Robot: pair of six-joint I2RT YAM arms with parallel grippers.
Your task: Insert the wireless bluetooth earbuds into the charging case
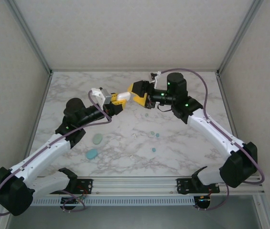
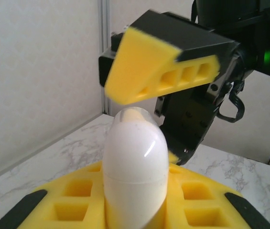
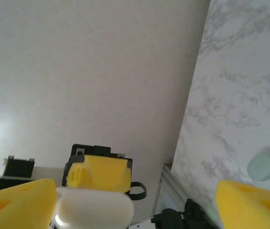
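Briefly: marbled tabletop, both arms reaching inward so that their hands meet in the air over its far middle; left hand clamped tight on the lower half of a white, glossy, egg-shaped charging case, held upright, seam showing, lid apparently down; right hand spread wide, holding nothing, one yellow finger hanging just above the case's top, the other well off to the side; two teal cases lying near the left arm; earbuds tiny, scattered on the tabletop below the right arm, well apart from the held case, none inside it. Risks, as I judge them: the smooth shell could twist or squirt from the foam pads if the right finger pushes the lid off-centre; a dropped case could scatter the loose buds.
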